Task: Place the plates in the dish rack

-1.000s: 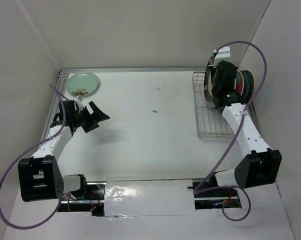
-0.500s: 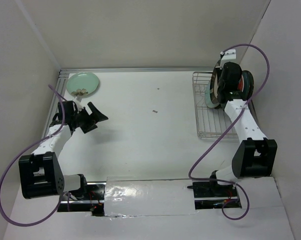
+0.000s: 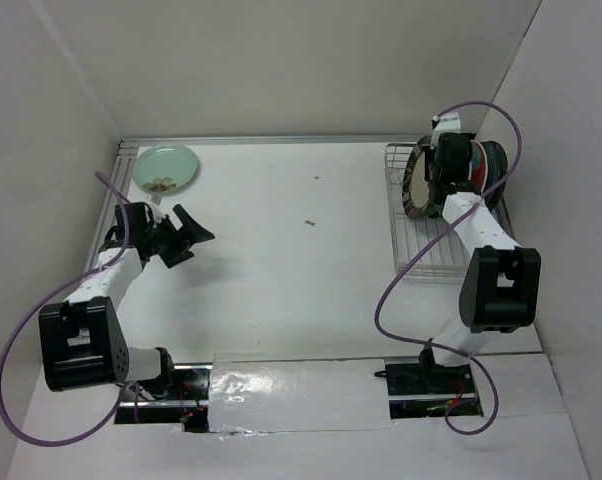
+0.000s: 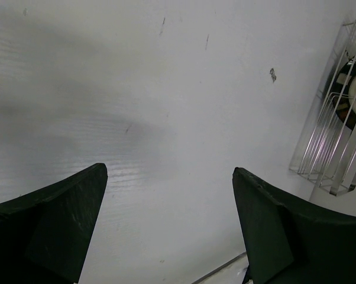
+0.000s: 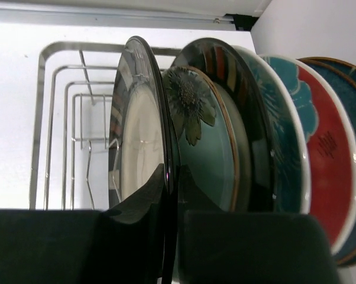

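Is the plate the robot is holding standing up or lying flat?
Standing up. The cream plate sits on edge in the right pincer, at the dish rack, beside other upright plates.

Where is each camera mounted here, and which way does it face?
Top external: above and behind the arm bases, looking down on the table; left arm and right arm show whole.
Left wrist: on the left arm, facing across the table to the dish rack; the open left gripper frames the bottom.
Right wrist: on the right arm, looking along the cream plate into the rack; the right gripper clamps its rim.
Shared: the rack shows in all three.
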`<action>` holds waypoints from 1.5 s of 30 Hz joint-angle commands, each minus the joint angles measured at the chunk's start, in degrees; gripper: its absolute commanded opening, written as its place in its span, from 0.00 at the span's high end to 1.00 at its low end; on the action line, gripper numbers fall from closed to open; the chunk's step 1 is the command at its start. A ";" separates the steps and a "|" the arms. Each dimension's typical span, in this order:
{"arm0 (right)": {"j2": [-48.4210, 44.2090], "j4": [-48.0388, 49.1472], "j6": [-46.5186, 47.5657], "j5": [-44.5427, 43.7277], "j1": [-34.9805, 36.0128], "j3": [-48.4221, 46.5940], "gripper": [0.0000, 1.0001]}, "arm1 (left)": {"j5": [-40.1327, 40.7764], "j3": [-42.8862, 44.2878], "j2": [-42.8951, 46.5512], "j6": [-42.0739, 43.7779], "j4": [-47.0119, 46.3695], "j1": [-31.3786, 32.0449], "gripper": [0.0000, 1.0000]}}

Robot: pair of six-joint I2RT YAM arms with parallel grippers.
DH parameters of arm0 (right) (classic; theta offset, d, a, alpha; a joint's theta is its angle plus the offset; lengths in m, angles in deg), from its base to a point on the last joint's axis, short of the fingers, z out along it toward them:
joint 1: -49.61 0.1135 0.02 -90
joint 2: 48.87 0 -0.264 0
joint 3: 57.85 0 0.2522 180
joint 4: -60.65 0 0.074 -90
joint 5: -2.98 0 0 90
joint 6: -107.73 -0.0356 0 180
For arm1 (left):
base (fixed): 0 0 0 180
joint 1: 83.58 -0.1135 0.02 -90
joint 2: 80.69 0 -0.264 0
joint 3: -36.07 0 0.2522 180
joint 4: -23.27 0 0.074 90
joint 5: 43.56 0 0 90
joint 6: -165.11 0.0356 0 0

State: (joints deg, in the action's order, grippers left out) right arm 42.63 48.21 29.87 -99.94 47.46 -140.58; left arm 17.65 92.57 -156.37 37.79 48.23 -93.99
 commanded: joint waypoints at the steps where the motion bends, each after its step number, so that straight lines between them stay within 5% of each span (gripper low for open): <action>1: -0.80 11.25 -1.51 0.01 -0.22 -2.05 0.85 | -1.09 0.15 -0.52 -2.22 -3.29 -0.40 0.00; 4: -0.80 10.45 -1.51 0.01 -0.22 -2.57 0.44 | -0.47 0.15 -1.13 -3.63 -4.43 -0.40 0.00; 13: -4.93 0.18 -4.66 4.83 1.01 -10.39 0.25 | 3.47 -0.72 -3.33 -13.46 -15.23 -1.45 0.00; 27: -15.21 -0.18 -25.41 6.42 7.51 -1.61 0.19 | 18.78 -0.91 -18.35 -33.51 -42.21 -5.93 0.09; 40: -21.02 2.37 -24.80 4.05 12.26 6.83 0.19 | 29.93 9.72 -40.31 -43.89 -47.50 -5.41 0.23; 45: -21.02 0.79 -24.28 4.05 12.79 6.83 0.19 | 30.55 20.42 -47.08 -43.71 -41.53 -4.36 0.26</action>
State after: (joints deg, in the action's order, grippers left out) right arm 23.53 47.11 4.98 -94.76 59.81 -133.89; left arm 44.40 109.01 -198.77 -6.27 1.08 -99.15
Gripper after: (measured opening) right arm 0.809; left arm 0.737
